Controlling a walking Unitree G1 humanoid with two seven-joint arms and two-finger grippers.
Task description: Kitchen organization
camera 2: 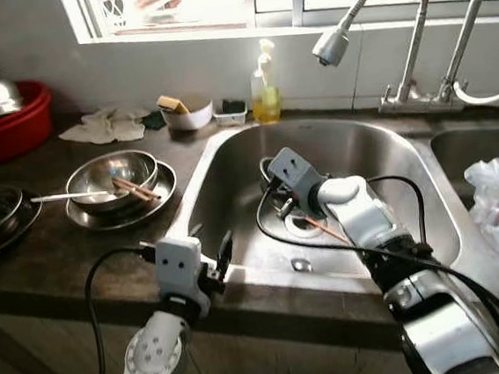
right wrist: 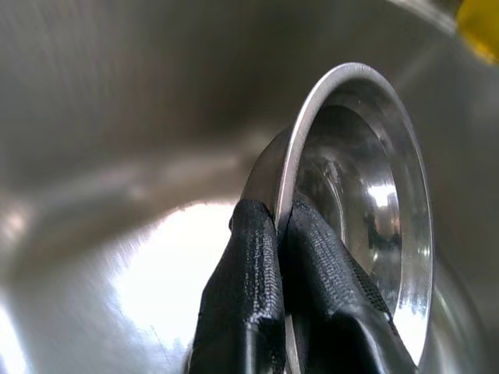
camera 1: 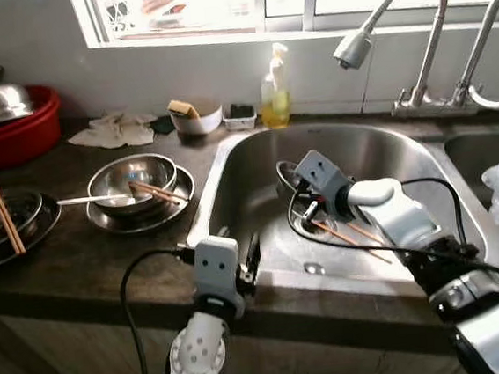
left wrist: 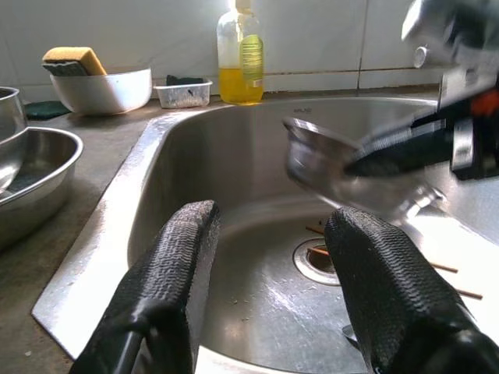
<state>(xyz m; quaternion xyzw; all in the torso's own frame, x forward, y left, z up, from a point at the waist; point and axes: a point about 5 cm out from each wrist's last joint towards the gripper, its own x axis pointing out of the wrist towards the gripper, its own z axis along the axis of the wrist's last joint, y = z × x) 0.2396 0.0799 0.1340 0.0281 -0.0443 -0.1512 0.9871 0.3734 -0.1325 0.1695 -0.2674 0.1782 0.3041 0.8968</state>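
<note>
Steel bowl (right wrist: pixel 366 210), shiny and round, is sitting rim-pinched between the right gripper's (right wrist: pixel 277 226) ribbed black fingers inside the sink (camera 1: pixel 265 256), wooden chopsticks (camera 1: pixel 351 235) lying below, while the left gripper (left wrist: pixel 269 257) is hanging spread, empty.

A stainless steel sink basin (camera 1: pixel 258 182) sits in the dark stone counter (camera 1: pixel 79 256), below two curved chrome taps (camera 1: pixel 412 39) at the window wall. Inside the basin, the right gripper (right wrist: pixel 282 257) pinches the rim of a small steel bowl (right wrist: pixel 366 210), held tilted above wooden chopsticks (camera 1: pixel 351 235) lying by the drain. The left gripper (left wrist: pixel 269 257) hovers, fingers apart, over the basin's front edge. Left of the basin, a steel bowl on a steel plate (camera 1: pixel 134 185) holds more chopsticks. Behind the basin stands a yellow soap bottle (camera 1: pixel 276 92), beside a white bowl with a sponge (camera 1: pixel 197 114).
</note>
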